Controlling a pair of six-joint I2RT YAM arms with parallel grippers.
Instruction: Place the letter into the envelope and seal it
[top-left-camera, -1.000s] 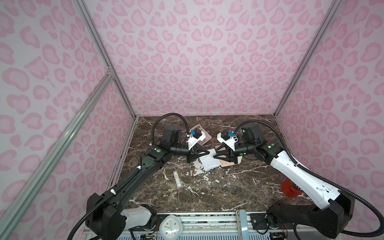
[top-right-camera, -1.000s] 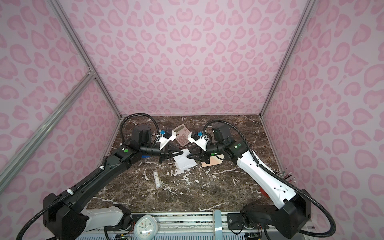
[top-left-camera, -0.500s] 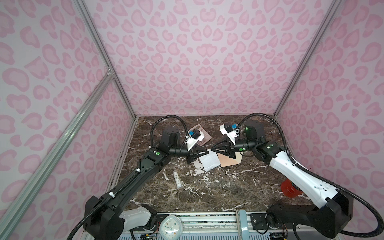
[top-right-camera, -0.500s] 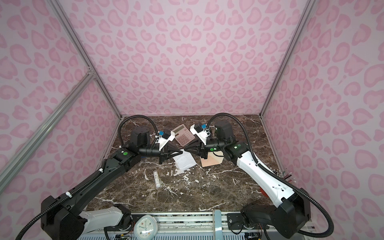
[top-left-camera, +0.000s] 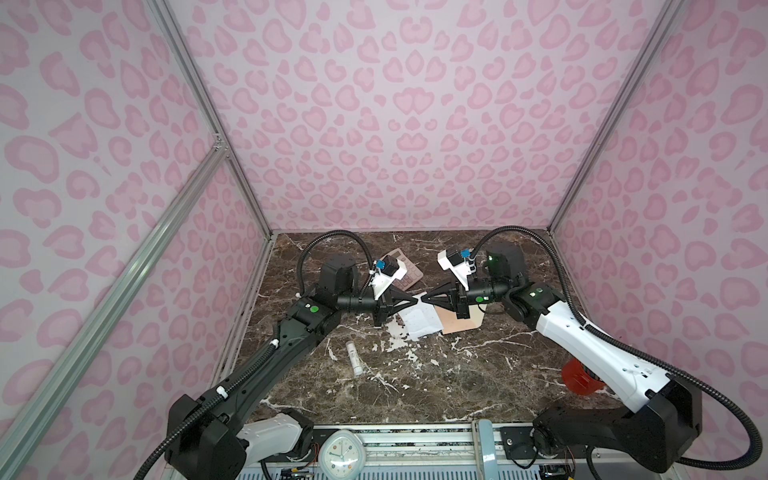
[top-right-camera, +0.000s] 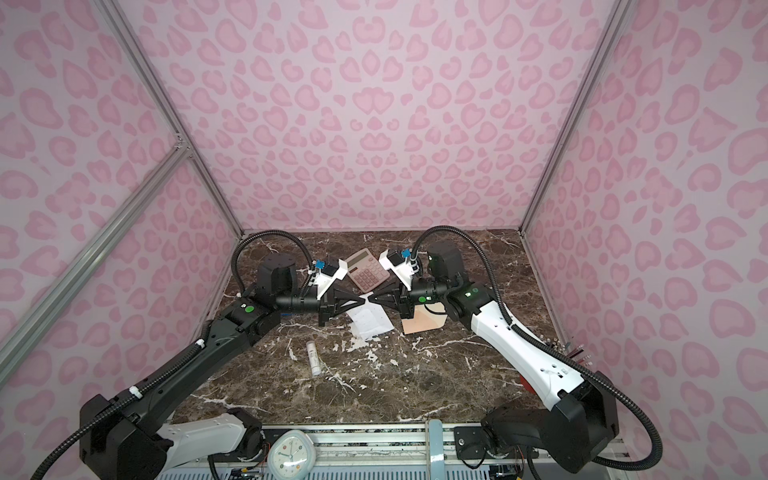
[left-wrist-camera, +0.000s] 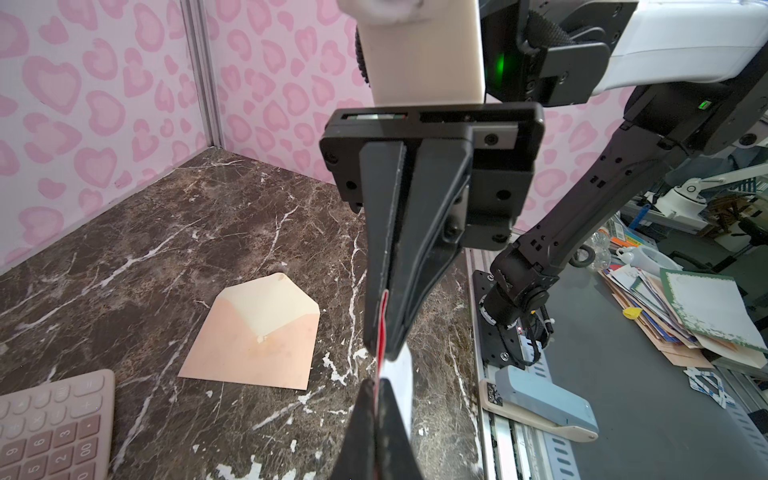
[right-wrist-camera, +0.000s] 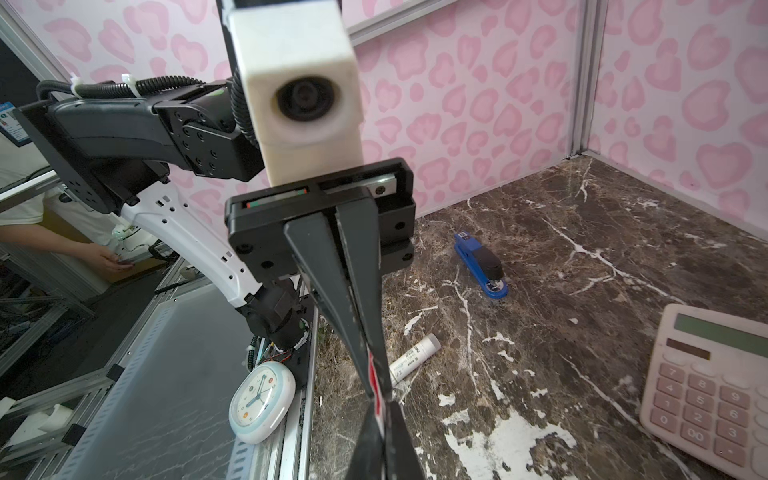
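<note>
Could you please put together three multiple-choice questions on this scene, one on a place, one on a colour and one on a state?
1. Where is the envelope?
A. Flat on the table
B. Standing on its edge
C. Hanging off the table's edge

2. What colour is the stapler?
A. Green
B. Blue
C. Yellow

3. What state is the letter in?
A. Tucked inside the envelope
B. Lying loose on the table
C. Pinched by both grippers

Answers:
1 A: the envelope lies flat on the marble top, with no gripper on it.
2 B: the stapler's body is plainly blue in the right wrist view.
3 C: the left gripper and the right gripper are both shut on the letter's upper edge, tip to tip.
</note>
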